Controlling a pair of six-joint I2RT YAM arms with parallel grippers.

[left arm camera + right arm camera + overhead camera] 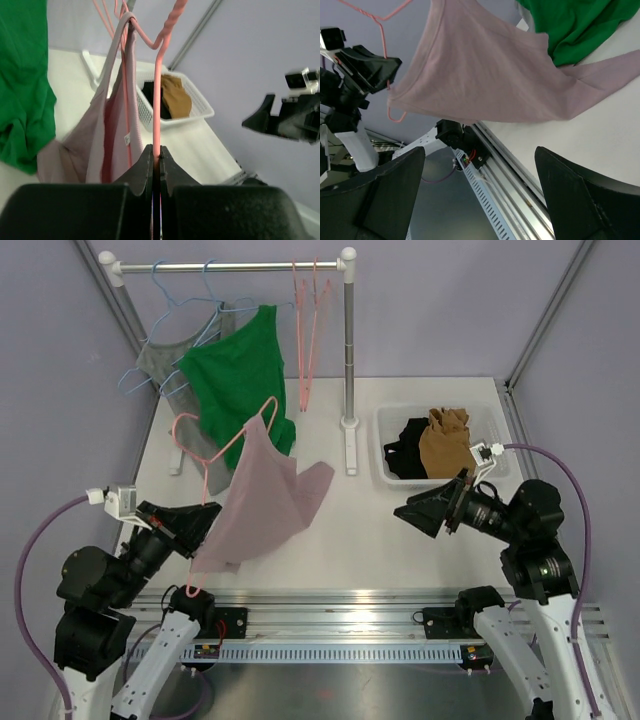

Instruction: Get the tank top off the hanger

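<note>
Left claw (156,156): jaws fully shut, pinching the pink hanger (157,100) wire at one thin straight section. It sits lower left in the top view, lifted off the table (400,550).

Tank top (265,502): mauve, on the hanger, centre-left of the top view, in front of the rack (347,340). In the left wrist view one strap (124,35) loops over the wire near the twisted neck at top centre, and the body hangs down along the left side of the wire. The hanger is tilted, with its hook toward the rack. The right wrist view shows the fabric spread wide under the wire, and its far-right corner appears to lie on the table. A small hanger loop pokes out below the hem at left.

Right claw (418,518): jaws wide apart and holding nothing. It is right of centre in the top view, pointed toward the tank top and well apart from it.

On the rack, upper left, hangs a green garment (240,370), with a grey top (155,360) on a blue hanger behind it. Spare pink hangers (305,330) hang near the rack's right post.

A white basket (392,418) sits on the table at upper right, with a black item (405,445) and a tan item (445,445) inside.
</note>
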